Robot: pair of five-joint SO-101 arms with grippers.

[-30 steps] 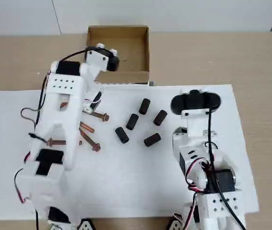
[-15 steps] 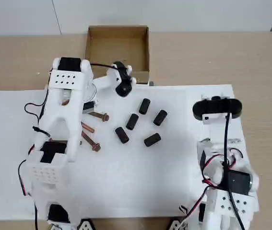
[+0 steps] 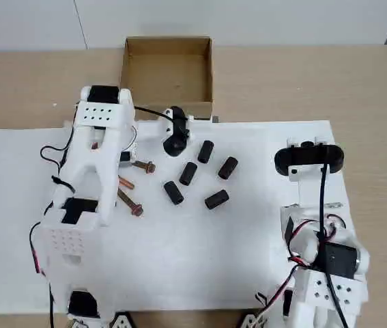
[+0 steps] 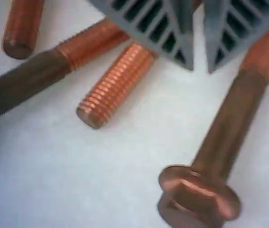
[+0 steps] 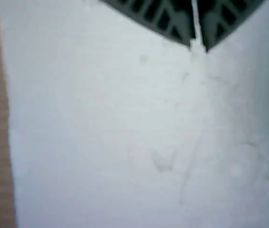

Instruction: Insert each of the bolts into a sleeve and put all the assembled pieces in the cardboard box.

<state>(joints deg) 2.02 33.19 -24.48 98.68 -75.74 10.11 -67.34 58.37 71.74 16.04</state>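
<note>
My left hand (image 4: 199, 64) hangs tips-down just over the white sheet (image 3: 200, 260). Its two fingers are drawn almost together with only a thin slit between them, and there is nothing gripped at the tips. The copper bolts (image 4: 219, 142) lie right beneath it: one flanged bolt runs out just beside my fingertips, and the threaded ends of others sit close by. From above, three bolts show past my left arm on the left part of the sheet. The five black sleeves (image 3: 188, 173) lie loose near the sheet's middle, apart from the bolts. The cardboard box (image 3: 168, 42) sits on the worktop (image 3: 282, 82) just beyond the sheet's far edge. My right hand (image 5: 197, 46) is closed with its tips meeting and holds nothing, low over bare sheet near its right edge
</note>
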